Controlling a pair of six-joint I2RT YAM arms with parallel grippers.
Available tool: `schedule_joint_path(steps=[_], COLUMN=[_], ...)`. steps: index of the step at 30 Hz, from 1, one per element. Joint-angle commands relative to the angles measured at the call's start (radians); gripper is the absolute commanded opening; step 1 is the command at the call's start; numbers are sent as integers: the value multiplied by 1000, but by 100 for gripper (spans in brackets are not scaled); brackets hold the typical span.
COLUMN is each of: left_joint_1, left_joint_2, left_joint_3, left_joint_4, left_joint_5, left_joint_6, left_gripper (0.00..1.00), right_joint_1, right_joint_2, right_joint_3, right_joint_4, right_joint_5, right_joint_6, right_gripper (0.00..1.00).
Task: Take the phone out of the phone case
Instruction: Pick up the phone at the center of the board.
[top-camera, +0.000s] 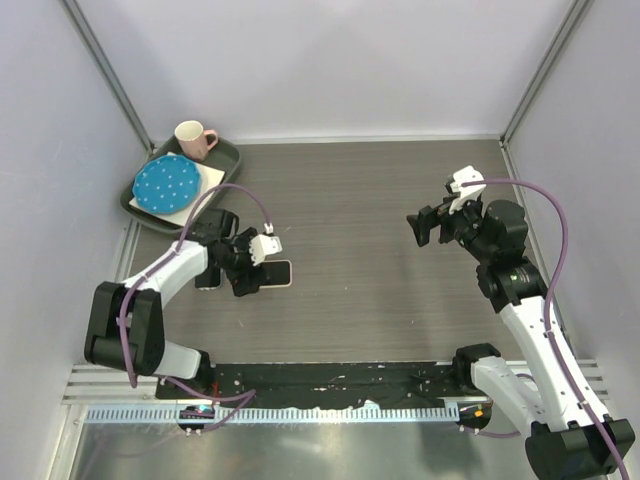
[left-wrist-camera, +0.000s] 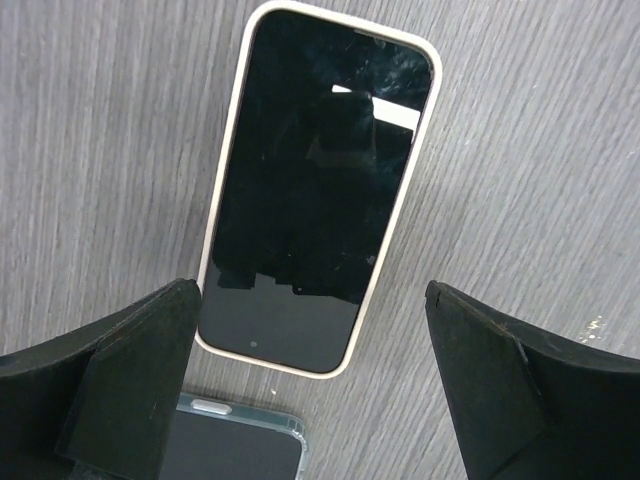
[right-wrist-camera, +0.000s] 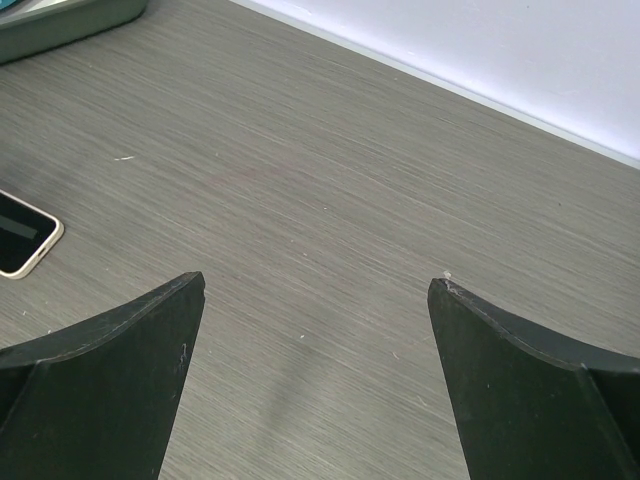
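The phone (left-wrist-camera: 315, 200) lies flat and screen-up on the counter (left-wrist-camera: 530, 150). It is seated in its cream phone case (left-wrist-camera: 217, 215), whose rim shows all round the dark glass. Its near end sits in the gap of the left jaws and the rest runs out beyond their tips. These jaws stand fully apart and hold nothing. Closer to the wrist, between the same jaws, another dark device (left-wrist-camera: 235, 445) in a greenish rim lies just beside the phone's end. The right jaws, equally wide and empty, hang over the counter well apart from the phone. For a clean start, I judge the left jaws should straddle the case's long sides squarely, clear of the neighbour, then lift so the right can peel a corner. No brand or writing is legible.
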Motion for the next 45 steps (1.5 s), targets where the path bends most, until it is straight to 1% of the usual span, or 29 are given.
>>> schedule_joint_path(steps=[1, 4, 8, 15, 19, 23, 28, 31, 36, 39, 41, 42, 44, 45], left_joint_1=[-11, -14, -15, -20, -23, -32, -46, -46, -46, -51, -52, -55, -58, -60], left_joint_2=[57, 97, 134, 125, 120, 120, 174, 223, 243, 252, 255, 256, 253, 247], left_joint_3=[32, 35, 51, 25, 20, 11, 38, 71, 106, 120, 126, 128, 135, 135], left_joint_4=[43, 82, 82, 149, 159, 137, 73, 42, 13, 1, -9, -13, -25, -29], left_joint_5=[-45, -69, -75, -69, -56, -56, -77, -88, -72, -72, -71, -68, -60, -46], left_joint_6=[56, 59, 68, 85, 102, 161, 206, 201, 165, 149, 145, 143, 137, 137], left_gripper=[100, 100, 100, 100, 100, 100, 100, 100, 100, 89, 84, 74, 67, 59], right_joint_1=[-5, -5, -5, -5, -5, -6, -3, -5, -5, -5, -5, -5, -5, -6], right_joint_2=[4, -1, 4, 10, 11, 19, 22, 24, 21, 21, 19, 21, 19, 21], right_joint_3=[-2, -2, -2, -4, -5, -7, -8, -8, -7, -7, -7, -7, -7, -7], right_joint_4=[19, 16, 15, 13, 13, 12, 12, 10, 7, 9, 9, 9, 9, 9], right_joint_5=[-15, -14, -12, -12, -11, -15, -21, -23, -27, -27, -27, -29, -29, -29], right_joint_6=[-18, -21, -24, -33, -36, -39, -42, -44, -44, -42, -41, -41, -41, -41], right_gripper=[99, 100, 100, 100, 99, 100, 99, 100, 100, 100, 99, 100, 100, 100])
